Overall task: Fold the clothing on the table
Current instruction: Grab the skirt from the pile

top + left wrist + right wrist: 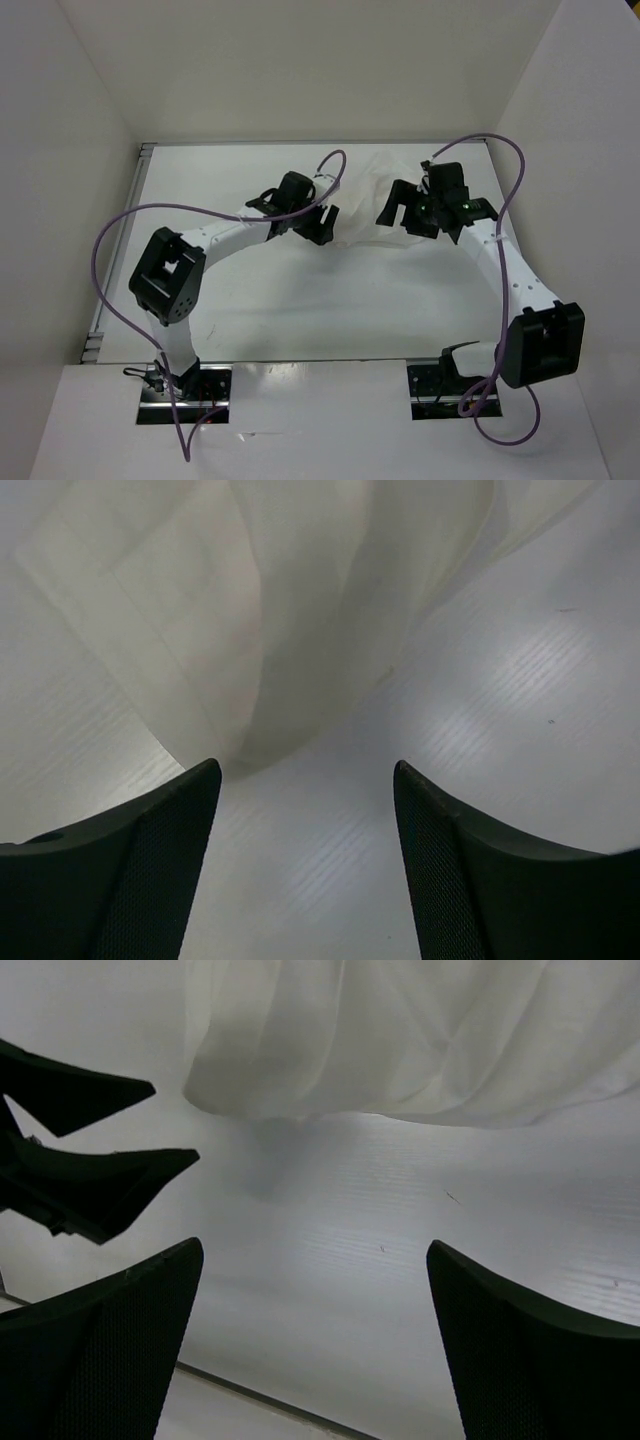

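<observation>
The clothing [365, 200] is a small white garment lying rumpled on the table [300, 300] toward the back, between my two grippers. My left gripper [305, 222] is at its left edge, open and empty. In the left wrist view the creased cloth [300, 610] lies just beyond the fingertips, and bare table shows between the jaws of the gripper [305, 770]. My right gripper [412, 215] is at the garment's right edge, also open and empty. In the right wrist view the pleated hem [400, 1040] hangs ahead of the gripper [315, 1248], and the left gripper's black fingers [90, 1160] show at the left.
White upright walls [300, 70] close in the table at the back and both sides. A thin metal rail [120, 250] runs along the left edge. Purple cables [110, 240] loop over both arms.
</observation>
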{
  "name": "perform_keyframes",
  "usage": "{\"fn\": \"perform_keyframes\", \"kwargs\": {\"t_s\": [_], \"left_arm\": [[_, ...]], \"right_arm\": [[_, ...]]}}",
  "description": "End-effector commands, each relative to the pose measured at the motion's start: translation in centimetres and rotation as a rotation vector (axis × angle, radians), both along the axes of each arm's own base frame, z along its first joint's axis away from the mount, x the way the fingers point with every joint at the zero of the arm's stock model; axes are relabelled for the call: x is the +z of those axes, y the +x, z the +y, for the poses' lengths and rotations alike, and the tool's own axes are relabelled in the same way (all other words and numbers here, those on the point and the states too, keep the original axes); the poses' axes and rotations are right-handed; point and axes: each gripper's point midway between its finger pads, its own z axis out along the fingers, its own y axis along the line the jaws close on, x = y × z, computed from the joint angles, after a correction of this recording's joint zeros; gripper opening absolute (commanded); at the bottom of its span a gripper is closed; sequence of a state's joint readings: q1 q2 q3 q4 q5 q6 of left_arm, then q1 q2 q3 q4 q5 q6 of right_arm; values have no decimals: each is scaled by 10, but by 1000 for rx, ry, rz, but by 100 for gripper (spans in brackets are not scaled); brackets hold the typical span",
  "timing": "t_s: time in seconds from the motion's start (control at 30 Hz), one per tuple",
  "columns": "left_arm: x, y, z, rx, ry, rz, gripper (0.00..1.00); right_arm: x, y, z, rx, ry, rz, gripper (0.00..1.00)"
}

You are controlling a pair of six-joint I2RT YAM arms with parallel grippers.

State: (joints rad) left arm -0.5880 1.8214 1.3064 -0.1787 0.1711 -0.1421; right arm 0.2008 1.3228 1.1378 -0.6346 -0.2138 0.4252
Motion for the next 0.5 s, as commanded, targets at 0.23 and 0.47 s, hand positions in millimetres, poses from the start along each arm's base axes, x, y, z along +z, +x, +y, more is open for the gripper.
{"fn": "perform_keyframes", "kwargs": {"t_s": [0.23,0.47], "left_arm": [[-7,42,-12,-56,60,-126,73],[-29,42,-30,-144,18,-46,33]], "right_arm": [[16,-23,7,28,69,-59,96],[19,-28,9,30,85,-71,96]]}}
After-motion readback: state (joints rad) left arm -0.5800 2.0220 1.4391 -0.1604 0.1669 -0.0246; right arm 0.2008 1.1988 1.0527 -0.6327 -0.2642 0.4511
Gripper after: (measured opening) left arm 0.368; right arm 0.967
